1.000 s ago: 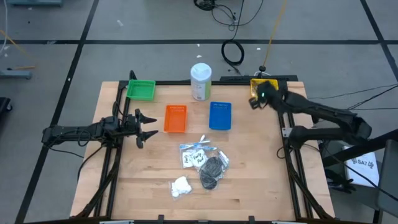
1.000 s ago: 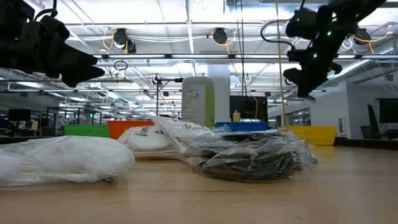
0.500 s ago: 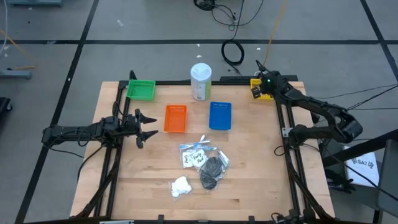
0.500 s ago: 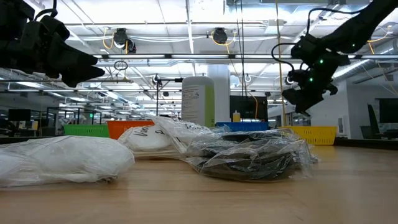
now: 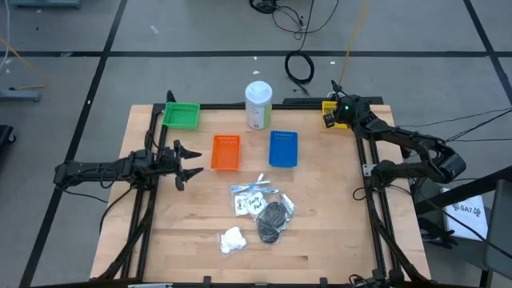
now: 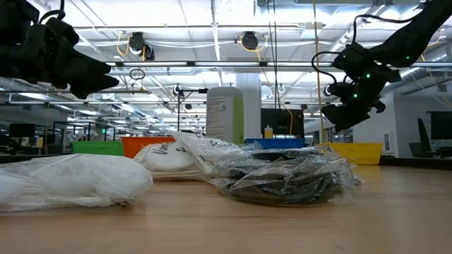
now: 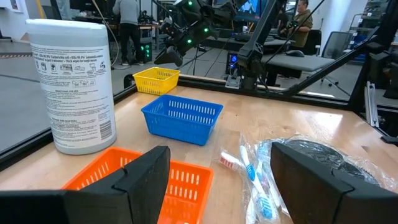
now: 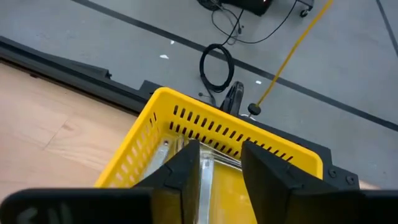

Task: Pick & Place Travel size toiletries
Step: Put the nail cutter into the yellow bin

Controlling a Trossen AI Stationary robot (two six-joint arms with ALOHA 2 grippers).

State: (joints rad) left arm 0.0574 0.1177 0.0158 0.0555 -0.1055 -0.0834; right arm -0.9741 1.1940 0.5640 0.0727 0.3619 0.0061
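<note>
The travel size toiletries lie in a heap near the table's middle: clear sachets, dark grey puffs and a white wad, all resting on the wood. My right gripper hangs open over the yellow basket at the far right corner, tilted down. Slim silvery sticks lie on the basket floor under its fingers. My left gripper waits open and level at the table's left side, pointing at the heap. My right gripper: a silvery strip runs along the inner edge of one finger, and I cannot tell whether that finger touches it. My left gripper touches nothing.
A tall white bottle stands at the far middle. A green tray sits at the far left corner, and an orange tray and a blue tray sit between the bottle and the heap. Bare wood spans the near and right parts of the table.
My right gripper has swung toward the table's far edge and sunk a little, ending over the yellow basket. The heap has not moved.
</note>
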